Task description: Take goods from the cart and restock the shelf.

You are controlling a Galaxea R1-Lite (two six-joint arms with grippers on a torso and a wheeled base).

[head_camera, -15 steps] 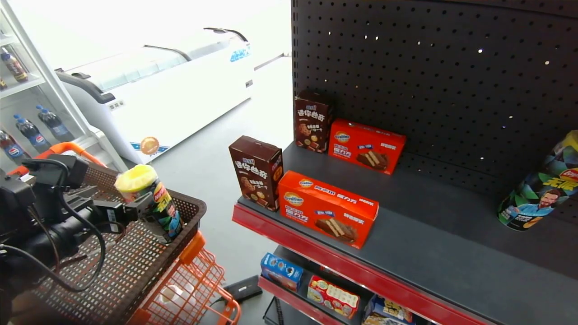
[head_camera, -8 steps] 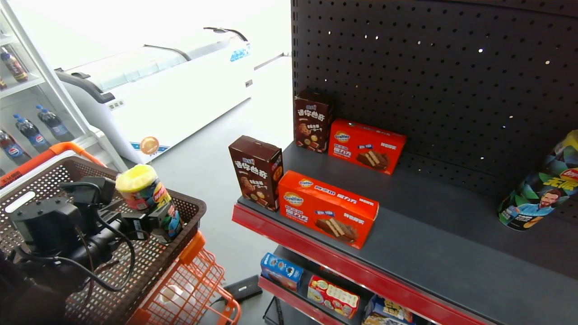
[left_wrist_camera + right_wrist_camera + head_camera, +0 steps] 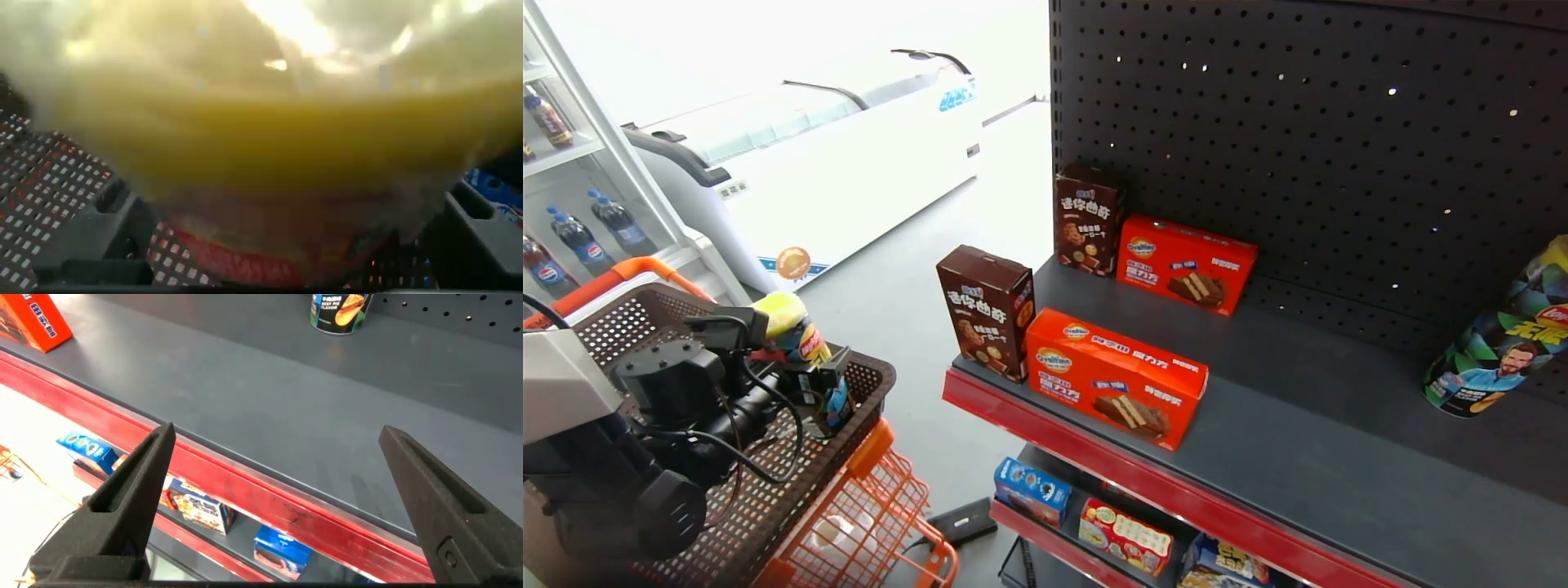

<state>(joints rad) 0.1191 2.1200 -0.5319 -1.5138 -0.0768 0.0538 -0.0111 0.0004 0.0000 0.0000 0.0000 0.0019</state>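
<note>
A chip can (image 3: 805,347) with a yellow lid leans tilted over the brown cart basket (image 3: 872,377). My left gripper (image 3: 810,382) is open around its lower body. In the left wrist view the can's yellow lid (image 3: 270,131) looms close, with a dark finger on either side of it (image 3: 90,237). My right gripper (image 3: 282,498) hangs open with nothing in it, above the dark shelf board (image 3: 270,400) near its red front edge. A second chip can (image 3: 1499,335) stands on the shelf (image 3: 1298,441) at the far right, near the pegboard, the same chip can (image 3: 339,310) that the right wrist view catches.
Two brown cookie boxes (image 3: 988,310) and two orange boxes (image 3: 1115,376) fill the shelf's left end. Small packs (image 3: 1123,535) lie on the lower shelf. The orange cart frame (image 3: 866,523) stands left of the shelf. A white freezer (image 3: 833,155) and a drinks fridge (image 3: 572,237) stand behind.
The left arm has swung right and forward over the basket. The can between its fingers has tipped from upright to leaning, lid toward the wrist.
</note>
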